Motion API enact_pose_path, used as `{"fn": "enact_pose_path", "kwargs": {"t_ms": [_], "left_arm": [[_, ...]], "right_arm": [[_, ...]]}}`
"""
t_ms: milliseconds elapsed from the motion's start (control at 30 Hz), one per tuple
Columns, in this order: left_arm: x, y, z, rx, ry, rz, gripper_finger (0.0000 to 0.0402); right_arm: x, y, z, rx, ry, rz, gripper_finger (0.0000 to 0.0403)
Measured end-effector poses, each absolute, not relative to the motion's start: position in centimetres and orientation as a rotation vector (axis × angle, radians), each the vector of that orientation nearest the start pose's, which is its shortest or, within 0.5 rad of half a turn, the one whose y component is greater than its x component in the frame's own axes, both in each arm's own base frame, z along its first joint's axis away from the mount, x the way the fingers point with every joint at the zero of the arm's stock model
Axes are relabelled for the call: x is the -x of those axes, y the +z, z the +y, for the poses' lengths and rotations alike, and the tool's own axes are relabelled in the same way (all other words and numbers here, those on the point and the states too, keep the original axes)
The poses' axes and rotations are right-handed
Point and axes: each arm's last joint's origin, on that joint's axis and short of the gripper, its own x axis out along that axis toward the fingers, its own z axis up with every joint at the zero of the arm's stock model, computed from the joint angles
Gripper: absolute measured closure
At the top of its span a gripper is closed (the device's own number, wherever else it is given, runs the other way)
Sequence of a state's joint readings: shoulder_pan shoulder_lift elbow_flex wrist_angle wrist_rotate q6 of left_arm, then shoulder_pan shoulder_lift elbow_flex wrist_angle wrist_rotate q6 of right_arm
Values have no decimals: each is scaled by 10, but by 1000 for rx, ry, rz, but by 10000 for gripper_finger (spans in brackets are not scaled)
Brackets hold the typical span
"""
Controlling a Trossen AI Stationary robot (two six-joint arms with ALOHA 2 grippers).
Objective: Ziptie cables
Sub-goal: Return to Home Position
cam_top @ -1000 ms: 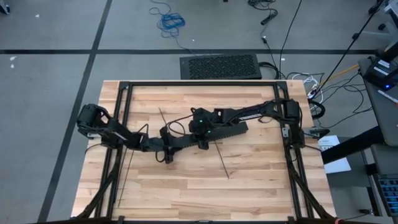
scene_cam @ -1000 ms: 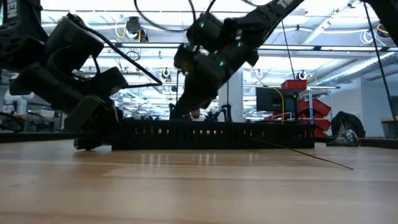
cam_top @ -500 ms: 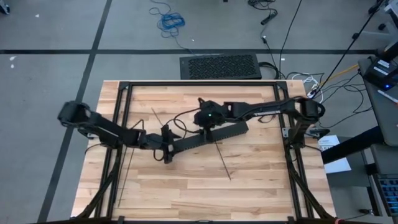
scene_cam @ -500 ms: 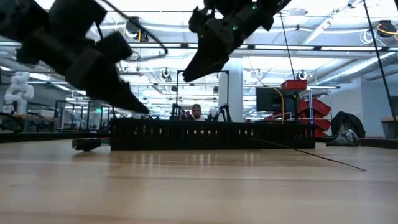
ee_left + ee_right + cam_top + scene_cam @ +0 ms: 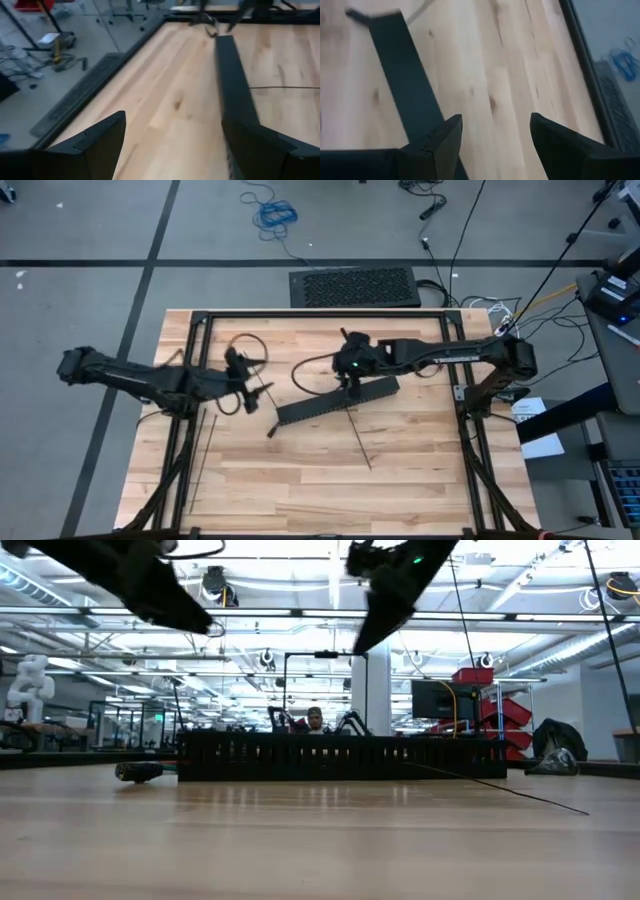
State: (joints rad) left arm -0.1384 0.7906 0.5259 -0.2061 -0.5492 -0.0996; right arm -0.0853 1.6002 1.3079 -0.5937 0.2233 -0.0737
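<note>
- Hanging above the table with nothing between its fingers, the left gripper (image 5: pixel 172 120) was spread wide and released. It sat toward the left side, clear of the cable duct (image 5: pixel 335 402).
- The right gripper (image 5: pixel 496 117) was likewise released and empty, hovering over the far side of the duct's right half. With both arms held high, this looked like a retreat to rest, not a grasp.
- The duct, a long black slotted channel, lay slantwise in the middle of the table (image 5: pixel 290 480). Its cover seemed to be on, which would explain why neither gripper held it.
- The cables could not be seen anywhere. As a judgement, they lay shut inside the duct.
- One of the zipties (image 5: pixel 358 442), a thin straight black strap, lay on bare wood. It ran from the duct's right half toward the near edge.
- A small dark object (image 5: pixel 140 772) rested just beside the duct's left end. What it was could not be told.
- A black frame (image 5: pixel 320 314) bordered the table, and a dark perforated mat (image 5: pixel 355 286) lay on the floor beyond the far edge.
- A person (image 5: pixel 315 718) showed far off in the room behind the duct.
- As a judgement, each arm's way back looked unobstructed, since the duct sat low beneath them.
</note>
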Motion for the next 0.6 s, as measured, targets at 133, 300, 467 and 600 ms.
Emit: {"fn": "enact_pose_path", "kwargs": {"t_ms": [133, 300, 467, 600], "left_arm": [[-140, 248, -3, -31, 474, 446, 75], [-110, 246, 0, 47, 493, 465, 75], [-97, 246, -2, 74, 410, 364, 75], [-97, 244, -5, 94, 327, 210, 75]], "right_arm": [[-310, 292, -30, 135, -334, 920, 178], [-256, 295, -26, 79, -404, 878, 178], [-194, 285, -14, 30, -359, 700, 179], [-152, 276, -7, -54, -284, 436, 179]]}}
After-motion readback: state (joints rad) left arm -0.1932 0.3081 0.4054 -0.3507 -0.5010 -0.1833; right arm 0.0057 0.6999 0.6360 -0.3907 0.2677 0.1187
